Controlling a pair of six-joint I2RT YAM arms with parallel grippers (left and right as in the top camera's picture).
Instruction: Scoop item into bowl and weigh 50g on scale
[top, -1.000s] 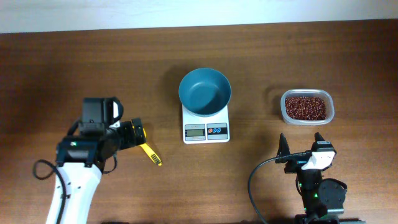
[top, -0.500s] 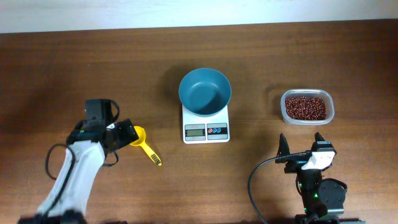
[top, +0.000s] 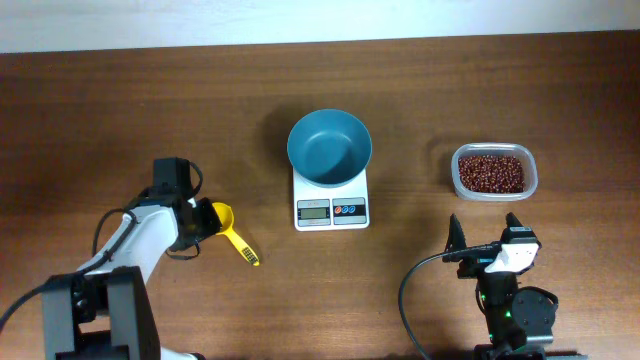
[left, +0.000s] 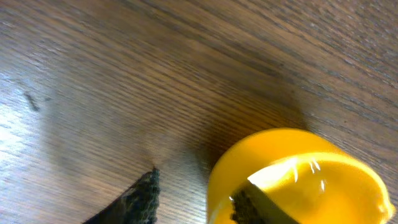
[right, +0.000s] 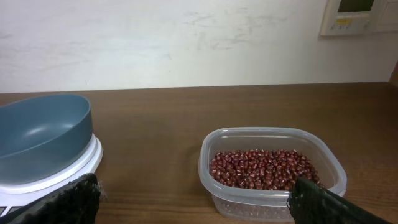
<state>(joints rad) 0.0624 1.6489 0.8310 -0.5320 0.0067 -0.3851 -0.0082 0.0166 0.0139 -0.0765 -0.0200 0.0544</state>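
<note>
**Small dark red-brown beans (top: 490, 172) heaped in a clear rectangular plastic tub (top: 532, 182), well apart from both grippers**

The beans cover the tub's floor in a loose heap. The tub stands on the brown wooden table (top: 120, 100), to the right of the small white square digital scale (top: 331, 210) and well apart from it. The round teal-blue bowl (top: 329, 147) sits on the scale's platform.

The right gripper (top: 486, 226) hangs right of the scale, toward the table's near edge, with the tub beyond it. In the right wrist view the beans (right: 261, 169) lie ahead between the two fingertips (right: 326, 202), touching neither. These fingers are spread wide and grasp nothing.

The left gripper (top: 205, 218) is left of the scale, at a yellow plastic scoop (top: 232, 232) lying on the table. The scoop's cup faces the gripper, and its handle points away toward the near edge. In the left wrist view the fingers (left: 249, 200) straddle the cup wall of the scoop (left: 311, 174). One is inside the cup. The other is outside, with a strip of bare wood between it and the wall. The jaws are partway apart, not clamped. I cannot tell whether the inner finger touches the wall.
</note>
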